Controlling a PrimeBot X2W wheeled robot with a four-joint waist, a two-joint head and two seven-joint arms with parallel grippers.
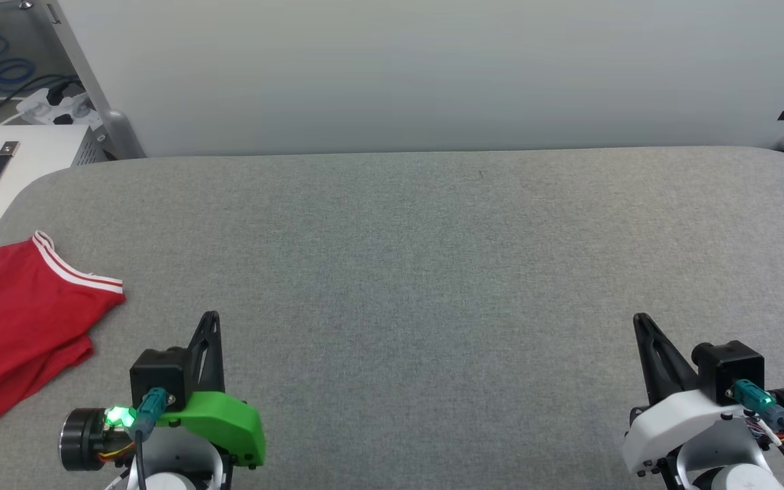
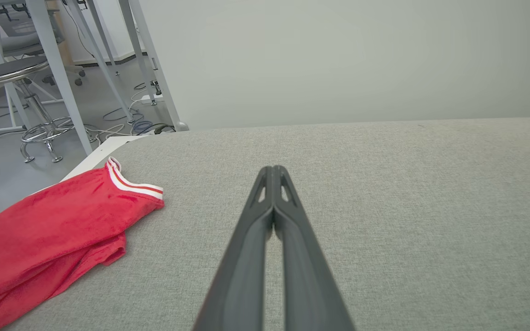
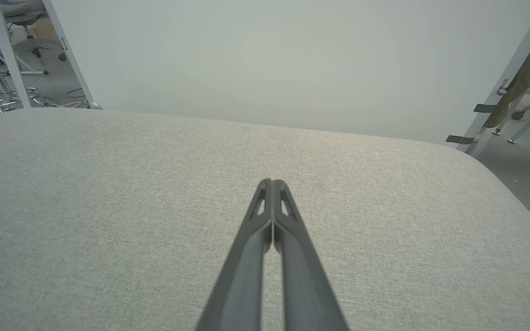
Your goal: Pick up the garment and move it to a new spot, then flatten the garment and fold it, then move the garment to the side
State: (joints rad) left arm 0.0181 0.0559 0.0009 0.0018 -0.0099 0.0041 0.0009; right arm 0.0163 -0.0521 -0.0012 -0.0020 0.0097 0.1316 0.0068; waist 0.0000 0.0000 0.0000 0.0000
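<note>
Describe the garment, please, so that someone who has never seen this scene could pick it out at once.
Start from the grey fabric-covered table before the robot and follow it to its left edge, past the left gripper. There lies the garment, loosely rumpled. Its red cloth and white-striped trim set it apart from the plain grey around it.

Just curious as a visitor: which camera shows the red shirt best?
The left wrist view: the garment lies large and close, striped trim clear, though cropped. The head view shows a smaller part from above, also cropped.
</note>
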